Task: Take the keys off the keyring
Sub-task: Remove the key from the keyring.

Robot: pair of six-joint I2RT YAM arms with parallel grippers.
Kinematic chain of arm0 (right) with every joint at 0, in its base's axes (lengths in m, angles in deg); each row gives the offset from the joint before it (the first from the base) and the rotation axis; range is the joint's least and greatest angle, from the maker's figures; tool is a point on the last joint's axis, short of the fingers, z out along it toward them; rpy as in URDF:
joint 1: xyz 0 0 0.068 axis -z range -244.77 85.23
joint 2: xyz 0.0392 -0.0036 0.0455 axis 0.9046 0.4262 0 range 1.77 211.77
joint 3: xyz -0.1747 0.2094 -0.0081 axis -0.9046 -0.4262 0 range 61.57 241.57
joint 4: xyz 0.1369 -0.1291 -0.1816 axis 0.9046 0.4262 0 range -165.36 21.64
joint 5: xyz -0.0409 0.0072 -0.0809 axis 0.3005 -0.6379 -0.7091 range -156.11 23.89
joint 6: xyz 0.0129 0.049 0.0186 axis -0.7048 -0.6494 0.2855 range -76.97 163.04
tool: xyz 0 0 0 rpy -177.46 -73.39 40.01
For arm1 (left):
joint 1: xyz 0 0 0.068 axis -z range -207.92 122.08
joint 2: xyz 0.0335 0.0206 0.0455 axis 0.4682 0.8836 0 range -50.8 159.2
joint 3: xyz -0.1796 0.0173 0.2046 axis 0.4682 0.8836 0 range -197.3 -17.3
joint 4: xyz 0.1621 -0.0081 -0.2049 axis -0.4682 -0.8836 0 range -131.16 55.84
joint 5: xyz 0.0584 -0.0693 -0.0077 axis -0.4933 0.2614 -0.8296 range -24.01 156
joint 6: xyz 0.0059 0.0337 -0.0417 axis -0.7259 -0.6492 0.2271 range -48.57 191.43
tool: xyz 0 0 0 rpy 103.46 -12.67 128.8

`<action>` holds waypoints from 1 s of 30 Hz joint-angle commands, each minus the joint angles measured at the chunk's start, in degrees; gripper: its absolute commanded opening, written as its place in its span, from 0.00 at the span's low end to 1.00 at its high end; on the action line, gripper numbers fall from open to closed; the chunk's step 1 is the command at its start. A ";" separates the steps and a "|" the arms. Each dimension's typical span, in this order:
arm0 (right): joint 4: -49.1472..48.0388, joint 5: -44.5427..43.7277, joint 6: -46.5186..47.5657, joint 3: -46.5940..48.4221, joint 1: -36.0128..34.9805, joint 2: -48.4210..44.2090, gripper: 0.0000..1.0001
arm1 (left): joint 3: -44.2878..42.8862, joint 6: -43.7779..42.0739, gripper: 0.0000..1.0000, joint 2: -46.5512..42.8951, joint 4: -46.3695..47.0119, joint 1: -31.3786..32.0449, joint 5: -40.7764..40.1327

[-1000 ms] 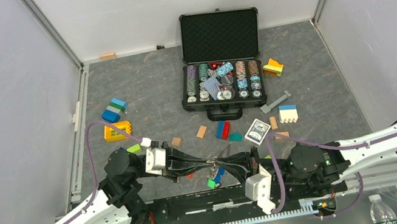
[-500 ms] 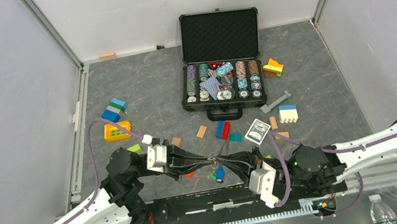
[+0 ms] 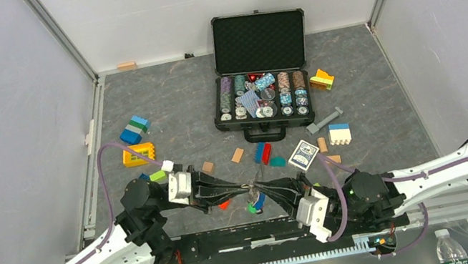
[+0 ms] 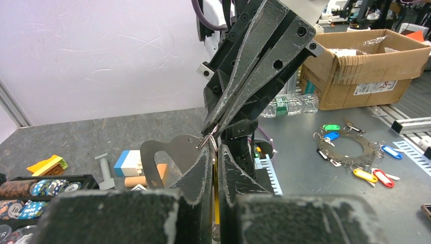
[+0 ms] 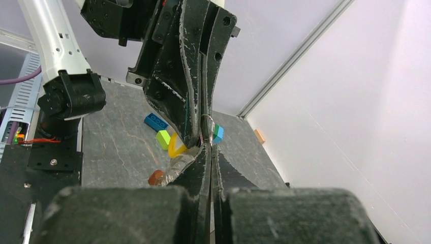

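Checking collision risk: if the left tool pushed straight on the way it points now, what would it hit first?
The right tool, almost at once. The left tool faces it tip to tip, both apparently shut on the keyring between them.

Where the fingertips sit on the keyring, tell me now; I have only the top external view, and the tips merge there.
Observer: In the right wrist view the keyring is a thin wire loop right at the tips of the right gripper, which is closed on it.
Operator: Now the left one.
Observer: In the left wrist view the left gripper meets the right one tip to tip, with the wire pinched between them.
Operator: Say what else sits in the left one.
Observer: A yellow sliver shows in the gap between its fingers; I cannot tell whether it is a key.
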 commanded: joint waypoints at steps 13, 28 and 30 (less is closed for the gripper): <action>-12.90 -2.27 -0.89 -2.74 -0.04 -3.06 0.00 | -0.31 1.69 0.04 -0.37 1.59 0.13 0.96; -16.15 -1.13 -0.93 -3.78 -0.04 -2.82 0.00 | -0.11 2.04 0.04 0.04 1.54 0.13 1.02; -17.40 -1.17 -0.89 -4.16 -0.04 -2.64 0.00 | -0.17 2.08 0.04 0.31 1.54 0.13 1.11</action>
